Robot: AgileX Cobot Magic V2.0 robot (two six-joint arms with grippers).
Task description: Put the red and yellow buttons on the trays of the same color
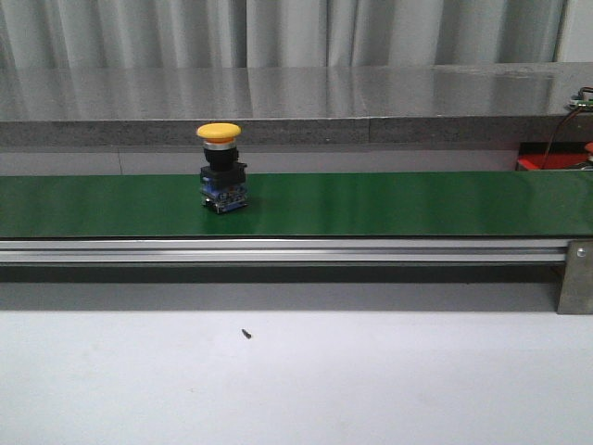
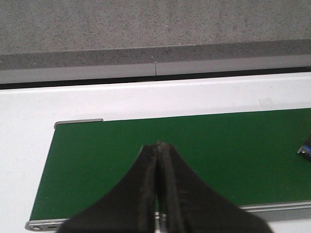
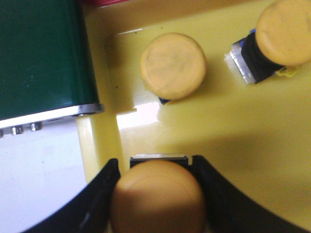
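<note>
A yellow button (image 1: 220, 167) with a black and blue base stands upright on the green conveyor belt (image 1: 389, 204), left of centre. My left gripper (image 2: 159, 144) is shut and empty above the belt's left end (image 2: 97, 165); a corner of that button's base (image 2: 306, 148) shows at the view's edge. My right gripper (image 3: 156, 162) is shut on another yellow button (image 3: 158, 199), low over the yellow tray (image 3: 233, 126) near its belt-side rim. Two more yellow buttons lie in that tray, one upright (image 3: 172, 65) and one on its side (image 3: 284, 31). No red button is clearly in view.
A red tray (image 1: 542, 162) shows at the belt's far right end, with a sliver of red (image 3: 102, 2) beyond the yellow tray. The belt's aluminium rail (image 1: 278, 250) runs along the front. A grey ledge (image 1: 278, 130) lies behind the belt. A small dark speck (image 1: 246, 333) sits on the white table.
</note>
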